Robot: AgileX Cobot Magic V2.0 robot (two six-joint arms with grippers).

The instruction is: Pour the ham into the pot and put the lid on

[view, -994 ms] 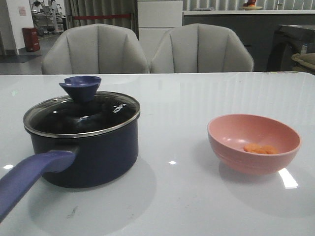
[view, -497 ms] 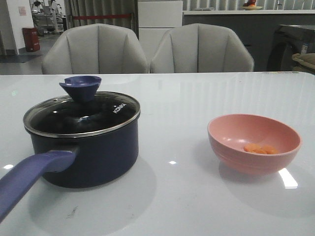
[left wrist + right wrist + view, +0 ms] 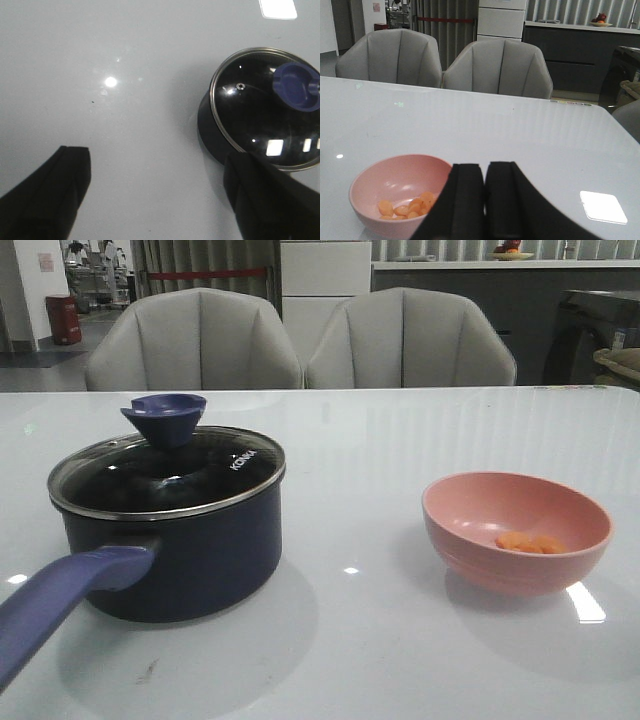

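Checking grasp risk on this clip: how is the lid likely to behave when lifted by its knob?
The lid looks like rigid glass with a steel rim, so probably stiff, fairly heavy and breakable if dropped. Its knob flares upward like a funnel, which should help stop the fingers slipping off. It sits flat on the pot, so it likely lifts straight off.
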